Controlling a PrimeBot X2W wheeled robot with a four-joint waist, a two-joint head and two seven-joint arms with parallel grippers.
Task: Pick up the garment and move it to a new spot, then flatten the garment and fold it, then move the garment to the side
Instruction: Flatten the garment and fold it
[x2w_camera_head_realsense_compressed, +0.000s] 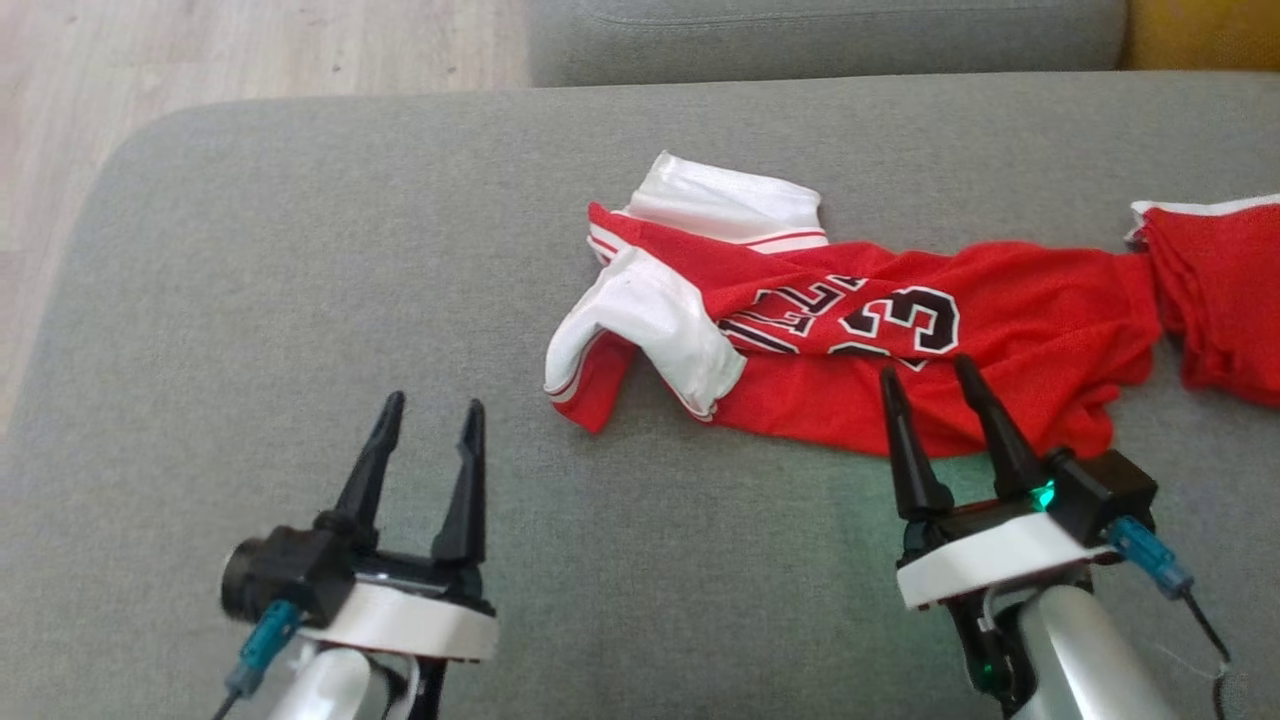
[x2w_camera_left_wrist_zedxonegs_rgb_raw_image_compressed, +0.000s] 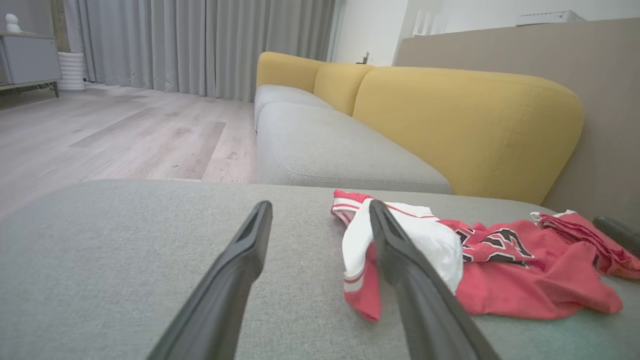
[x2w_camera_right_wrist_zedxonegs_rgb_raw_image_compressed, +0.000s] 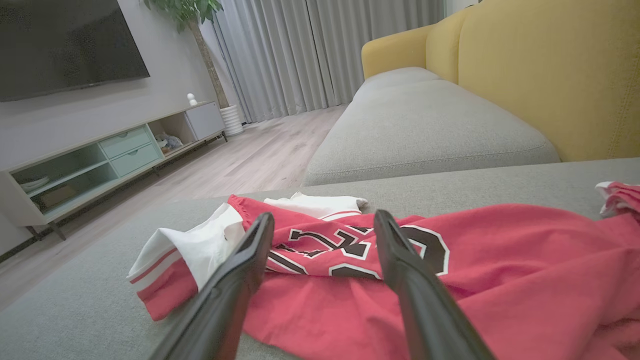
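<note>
The garment (x2w_camera_head_realsense_compressed: 1000, 320) is a red basketball jersey with white sleeve parts and black numbers, lying crumpled across the grey cushion (x2w_camera_head_realsense_compressed: 300, 250), right of centre. My right gripper (x2w_camera_head_realsense_compressed: 925, 375) hovers open at the garment's near edge, fingertips over the red cloth, nothing between them. From the right wrist the garment (x2w_camera_right_wrist_zedxonegs_rgb_raw_image_compressed: 475, 280) spreads just past the open fingers. My left gripper (x2w_camera_head_realsense_compressed: 435, 410) stands open over bare cushion, well left of the garment's white sleeve (x2w_camera_head_realsense_compressed: 640, 320). In the left wrist view the garment (x2w_camera_left_wrist_zedxonegs_rgb_raw_image_compressed: 525, 270) lies ahead to the right.
A second grey seat (x2w_camera_head_realsense_compressed: 820, 35) and a yellow backrest (x2w_camera_left_wrist_zedxonegs_rgb_raw_image_compressed: 465, 120) lie beyond the cushion. Wooden floor (x2w_camera_head_realsense_compressed: 200, 50) borders the cushion's far left edge. A TV cabinet (x2w_camera_right_wrist_zedxonegs_rgb_raw_image_compressed: 100, 160) stands along the wall.
</note>
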